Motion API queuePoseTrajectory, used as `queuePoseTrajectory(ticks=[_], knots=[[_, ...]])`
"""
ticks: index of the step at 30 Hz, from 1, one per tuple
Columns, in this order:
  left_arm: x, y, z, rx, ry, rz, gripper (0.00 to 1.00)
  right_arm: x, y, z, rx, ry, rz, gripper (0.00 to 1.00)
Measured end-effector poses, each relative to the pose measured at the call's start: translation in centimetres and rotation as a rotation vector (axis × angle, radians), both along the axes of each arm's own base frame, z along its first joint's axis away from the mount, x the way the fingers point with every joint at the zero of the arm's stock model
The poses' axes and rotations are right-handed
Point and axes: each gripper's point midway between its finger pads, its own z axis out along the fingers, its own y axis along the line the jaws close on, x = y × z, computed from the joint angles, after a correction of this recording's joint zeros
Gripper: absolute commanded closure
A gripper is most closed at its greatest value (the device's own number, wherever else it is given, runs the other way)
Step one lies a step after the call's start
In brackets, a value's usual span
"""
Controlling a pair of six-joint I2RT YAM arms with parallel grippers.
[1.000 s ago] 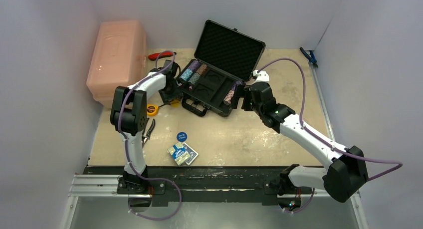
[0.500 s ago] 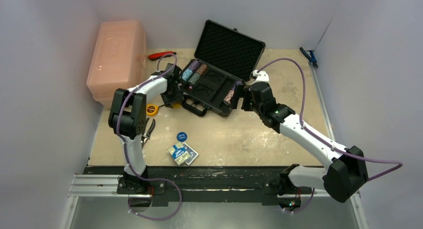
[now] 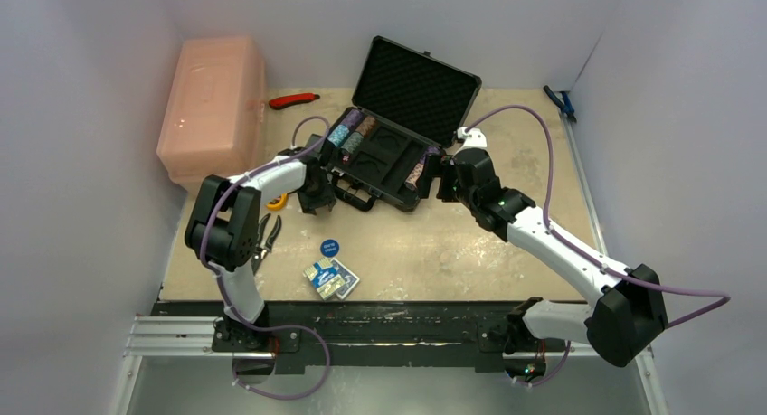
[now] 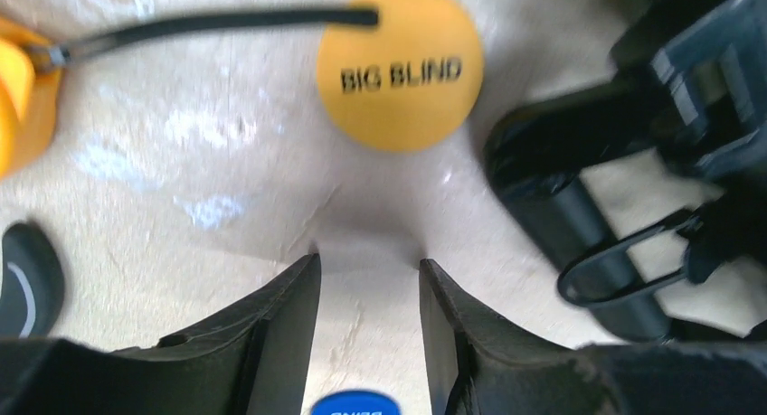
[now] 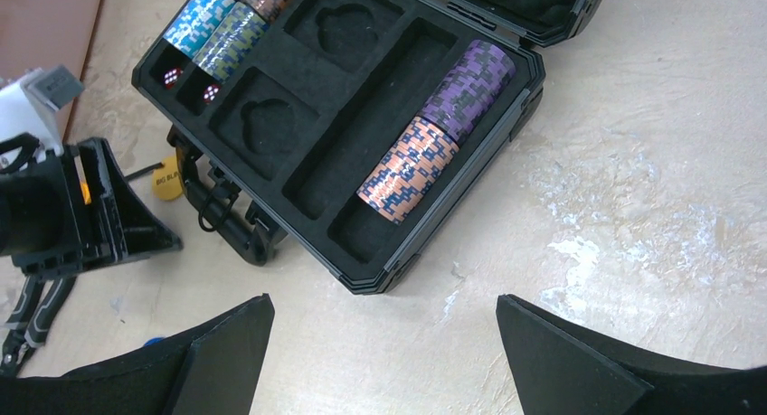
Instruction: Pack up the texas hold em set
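top view: black foam-lined hard case (image 3: 418,88) lies open mid-table, round blue disc (image 3: 330,248) loose nearer. left wrist: left gripper (image 4: 366,266) jaws half apart, empty, could shove round yellow disc (image 4: 398,67). right wrist: right gripper (image 5: 384,311) wide apart, may nudge case

Case (image 3: 384,157) at centre-far of table (image 3: 407,243), lid standing up on far side, handle (image 3: 357,198) on near-left edge. Chip stacks (image 5: 217,26) in far-left slots, dice (image 5: 210,91) in pockets beside them. More chips (image 5: 434,130) in right slot. Plastic box (image 3: 213,108) far left. Tape measure (image 3: 276,199) left of handle, Big Blind button (image 4: 398,67) between them. Disc (image 3: 330,248) near of case. Card deck (image 3: 331,279) just near of disc. Left gripper (image 3: 317,201) beside handle. Right gripper (image 3: 440,175) just right of case.
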Motion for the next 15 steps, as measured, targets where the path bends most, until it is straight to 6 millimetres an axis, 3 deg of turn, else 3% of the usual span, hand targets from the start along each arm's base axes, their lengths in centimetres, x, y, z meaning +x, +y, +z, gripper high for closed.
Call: queuePoseTrajectory(ticks=[4, 8, 15], knots=[[-1.8, 0.2, 0.1, 0.019, 0.020, -0.019, 0.55, 0.0, 0.1, 0.0, 0.002, 0.001, 0.003, 0.01], [-1.1, 0.7, 1.2, 0.051, -0.001, -0.033, 0.58, 0.0, 0.1, -0.1, 0.001, 0.003, 0.004, 0.01], [6.1, 0.7, 5.5, 0.042, -0.131, -0.041, 0.77, 0.0, 0.1, -0.4, -0.005, 0.011, 0.003, 0.01]])
